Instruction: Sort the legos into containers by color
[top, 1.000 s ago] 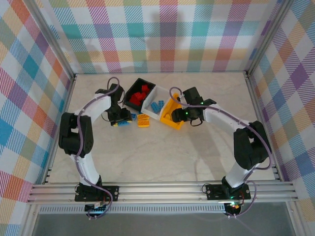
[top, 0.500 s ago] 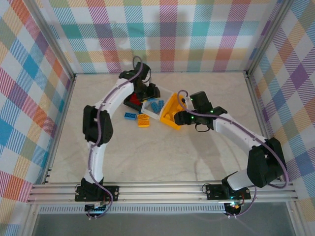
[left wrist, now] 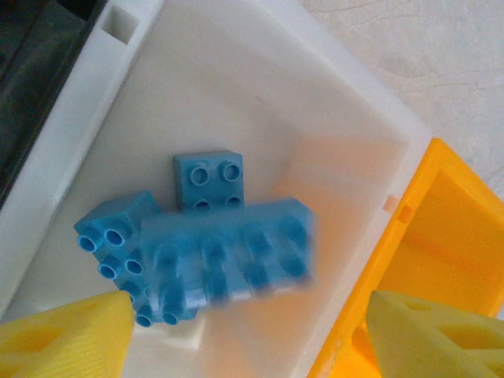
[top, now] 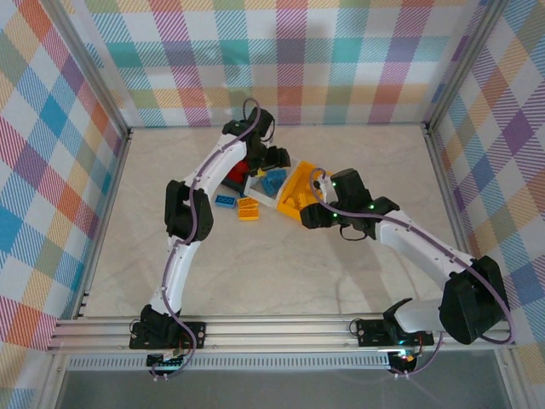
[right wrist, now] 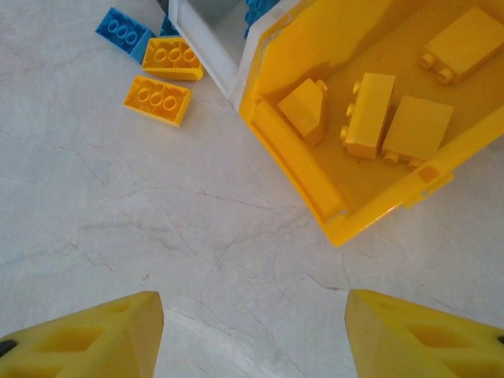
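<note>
My left gripper hangs open over the white bin, its yellow fingertips wide apart. A long blue brick shows blurred and free between them, above other blue bricks in the bin. The black bin with red bricks is partly hidden by the left arm. My right gripper is open and empty over bare table just in front of the yellow bin, which holds several yellow bricks. On the table lie two yellow-orange bricks and two blue bricks.
The three bins sit side by side, touching, at the middle back of the marble table. The loose bricks lie just to the front left of the white bin. Metal frame rails and checked walls bound the table.
The left arm swung from the loose bricks up over the white bin, then its jaws widened and let the blue brick go. The right arm slid slightly towards the front of the yellow bin.
</note>
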Controlling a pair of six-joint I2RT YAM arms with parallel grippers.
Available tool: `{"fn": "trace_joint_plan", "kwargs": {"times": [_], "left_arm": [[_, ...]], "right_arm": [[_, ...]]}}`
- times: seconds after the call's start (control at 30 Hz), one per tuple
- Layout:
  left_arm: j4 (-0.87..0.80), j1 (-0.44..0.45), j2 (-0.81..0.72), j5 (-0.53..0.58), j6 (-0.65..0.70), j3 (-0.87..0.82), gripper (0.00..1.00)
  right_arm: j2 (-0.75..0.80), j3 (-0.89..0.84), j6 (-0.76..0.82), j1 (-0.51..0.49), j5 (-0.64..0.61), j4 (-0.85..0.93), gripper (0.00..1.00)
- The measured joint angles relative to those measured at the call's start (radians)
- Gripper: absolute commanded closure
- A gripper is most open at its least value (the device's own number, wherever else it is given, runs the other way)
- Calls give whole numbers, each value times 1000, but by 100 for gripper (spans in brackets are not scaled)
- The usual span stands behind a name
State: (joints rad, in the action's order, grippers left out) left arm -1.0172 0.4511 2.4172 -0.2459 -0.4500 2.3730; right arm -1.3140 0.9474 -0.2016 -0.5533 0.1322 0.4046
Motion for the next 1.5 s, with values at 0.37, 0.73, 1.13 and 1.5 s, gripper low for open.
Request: {"fn": "trace_joint_plan", "kwargs": {"times": [0.37, 0.73, 1.13, 1.5], "left_arm": [[-28, -4, -125, 23, 28, -96, 11], [13, -244, -746, 71, 55, -698, 7], [0, -330, -972, 71, 77, -993, 5], [2, -370, -1011, 59, 84, -1043, 4]], "right_arm": [[-170, 96, -4, -111, -25, 8, 34], [-592, 494, -121, -287, -54, 38, 12], [-873, 802, -256, -309, -177, 167, 11], [-974, 929, -301, -309, -264, 263, 11]]}}
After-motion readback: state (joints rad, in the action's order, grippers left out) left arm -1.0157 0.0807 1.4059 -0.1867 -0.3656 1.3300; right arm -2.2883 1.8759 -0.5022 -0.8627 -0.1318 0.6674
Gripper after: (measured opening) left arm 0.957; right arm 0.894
